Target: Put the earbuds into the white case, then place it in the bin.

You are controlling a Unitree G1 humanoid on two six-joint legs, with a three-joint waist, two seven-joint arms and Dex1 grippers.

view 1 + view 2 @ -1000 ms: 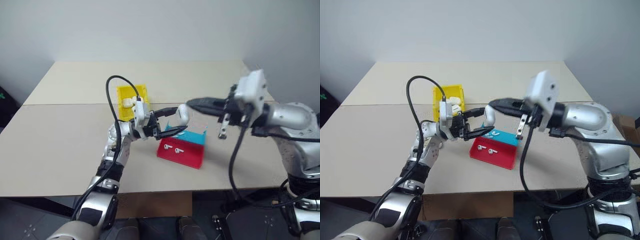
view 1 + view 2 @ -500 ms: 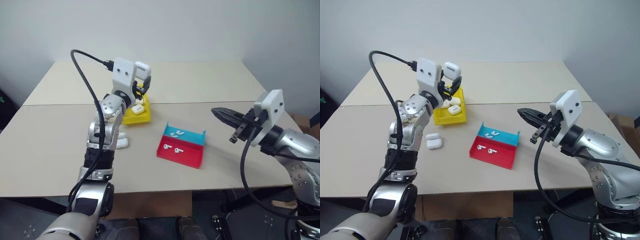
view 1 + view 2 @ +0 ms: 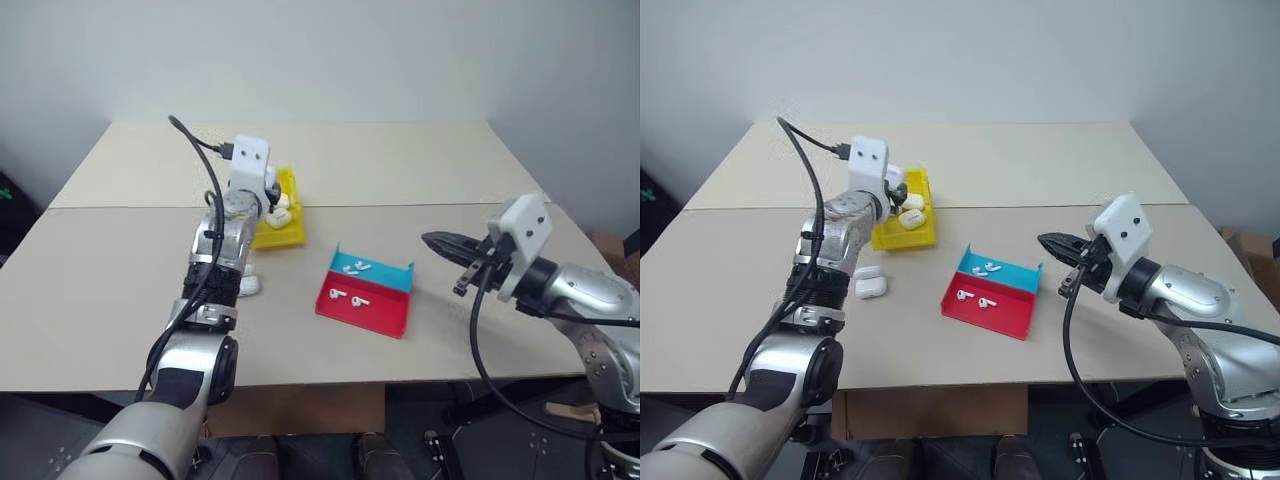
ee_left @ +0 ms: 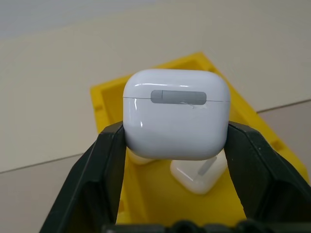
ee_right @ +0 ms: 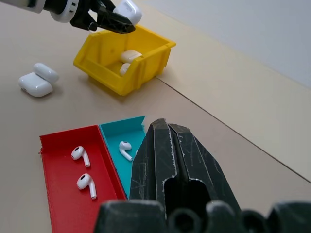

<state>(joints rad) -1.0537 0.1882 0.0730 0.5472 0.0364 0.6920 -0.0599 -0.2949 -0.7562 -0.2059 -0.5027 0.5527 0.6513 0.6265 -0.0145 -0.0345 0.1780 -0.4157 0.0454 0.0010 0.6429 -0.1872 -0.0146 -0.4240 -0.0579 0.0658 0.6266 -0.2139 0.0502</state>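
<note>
- My left gripper (image 4: 176, 145) has the white case (image 4: 176, 114) pinched between its two black fingers (image 4: 99, 165); both pads touch the case's sides, with its lid seam and grey hinge strip facing my wrist camera.
- I hold that case above the bin (image 5: 124, 63), over its open top; from my head the bin sits at about 11 o'clock from the tray.
- Two more white cases (image 5: 127, 60) lie inside the bin, below the one I hold.
- Another case lies open on the table (image 3: 1040, 170), near the bin, at about 9 o'clock from the tray.
- The red-and-blue tray (image 3: 985, 315) sits mid-table, between my two arms.
- Two earbuds (image 5: 83, 170) lie in the tray's red compartment, close together but apart.
- The blue compartment holds earbuds too; I can make out one clearly from my right wrist, and what look like two from my head.
- My right gripper (image 5: 167, 141) has its fingers pressed together with nothing between them, pointing toward the tray from about 3 o'clock, off the table surface.
</note>
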